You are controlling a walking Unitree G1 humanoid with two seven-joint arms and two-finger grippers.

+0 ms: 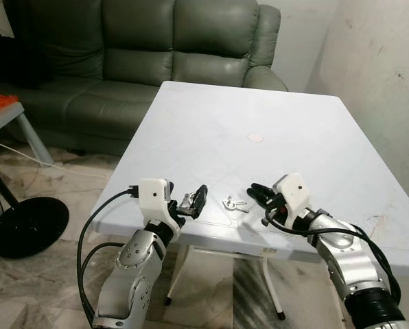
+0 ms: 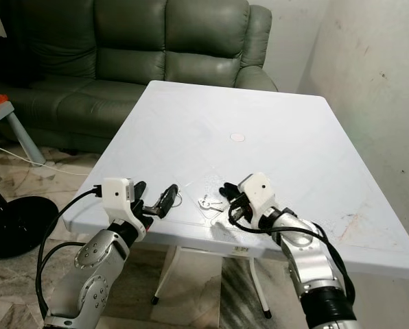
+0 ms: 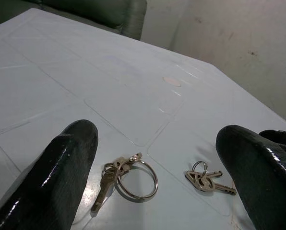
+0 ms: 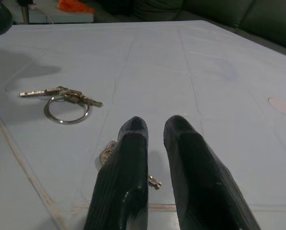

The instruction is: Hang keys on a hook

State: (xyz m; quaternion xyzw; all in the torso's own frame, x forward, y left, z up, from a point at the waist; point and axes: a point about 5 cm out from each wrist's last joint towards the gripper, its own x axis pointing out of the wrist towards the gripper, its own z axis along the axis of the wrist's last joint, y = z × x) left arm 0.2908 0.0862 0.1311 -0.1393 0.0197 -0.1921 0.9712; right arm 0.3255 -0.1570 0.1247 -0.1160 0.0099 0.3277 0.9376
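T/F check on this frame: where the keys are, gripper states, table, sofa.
1. Two sets of keys lie on the white table. True: the keys on the large ring and the small key bunch.
2. The left gripper holds the ring keys. False: its fingers are spread wide, and the keys lie on the table between them.
3. The right gripper has its fingers close together, right over the small bunch. True.
4. The sofa is red. False: it is grey-green.
5. A small round disc sits further up the table. True.
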